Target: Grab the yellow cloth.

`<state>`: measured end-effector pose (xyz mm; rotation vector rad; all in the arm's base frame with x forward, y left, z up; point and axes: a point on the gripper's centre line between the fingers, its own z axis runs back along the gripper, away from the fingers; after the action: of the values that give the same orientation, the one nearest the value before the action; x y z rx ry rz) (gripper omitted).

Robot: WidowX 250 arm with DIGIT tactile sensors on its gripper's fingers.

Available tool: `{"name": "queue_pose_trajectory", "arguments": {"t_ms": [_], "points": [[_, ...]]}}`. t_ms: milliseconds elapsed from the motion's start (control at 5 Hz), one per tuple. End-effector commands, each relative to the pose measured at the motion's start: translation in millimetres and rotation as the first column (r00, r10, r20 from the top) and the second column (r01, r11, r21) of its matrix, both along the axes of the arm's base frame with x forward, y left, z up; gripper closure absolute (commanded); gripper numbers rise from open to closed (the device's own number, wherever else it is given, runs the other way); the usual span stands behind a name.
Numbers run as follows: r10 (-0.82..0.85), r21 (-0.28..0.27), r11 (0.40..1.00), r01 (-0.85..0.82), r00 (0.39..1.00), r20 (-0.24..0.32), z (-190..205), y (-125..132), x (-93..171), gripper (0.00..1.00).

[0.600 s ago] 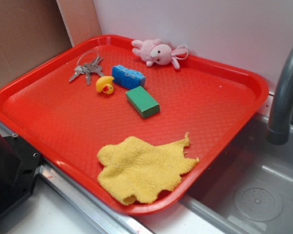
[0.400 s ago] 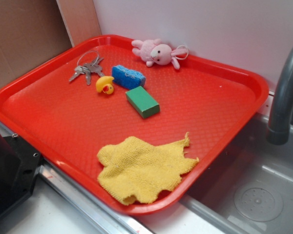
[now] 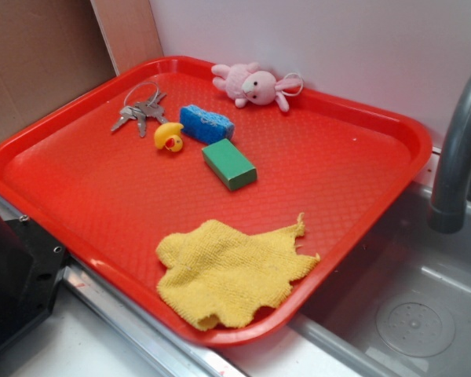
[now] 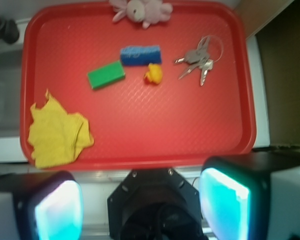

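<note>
At the bottom of the wrist view, the gripper hangs above the near edge of the red tray, its two fingers spread wide apart with nothing between them, well clear of everything on the tray. In the exterior view only a dark part of the robot shows at the lower left corner. Nearest the gripper, the yellow cloth lies flat and slightly rumpled in a front corner of the tray, its ragged edge running up to the rim on the sink side; in the wrist view this is the lower left corner. Further in, near the middle, sits a green block, and just beyond it a blue sponge, the two nearly touching at one corner. A small yellow rubber duck stands just beside the sponge, and a bunch of keys on a ring lies near the duck, towards the far side. At the back rim, against the white wall, a pink plush rabbit lies on its side. To the side of the tray, a grey faucet rises over a steel sink.
</note>
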<state>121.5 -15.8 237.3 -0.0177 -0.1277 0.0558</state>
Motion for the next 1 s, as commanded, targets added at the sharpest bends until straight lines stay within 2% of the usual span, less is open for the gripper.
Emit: {"name": "queue_pose_trajectory", "arguments": {"t_ms": [0,200,400,800], "points": [[0.017,-0.02,1.0,-0.017,1.0,0.019,-7.8,-4.5,14.8,0.0],[-0.014,-0.059,0.998,0.015,1.0,0.016,-10.5,-2.5,16.2,0.0],[0.01,-0.042,0.999,-0.01,1.0,0.013,-12.8,-11.4,15.6,0.0],[0.02,-0.041,0.999,-0.021,1.0,-0.019,-26.4,-25.4,29.3,0.0]]}}
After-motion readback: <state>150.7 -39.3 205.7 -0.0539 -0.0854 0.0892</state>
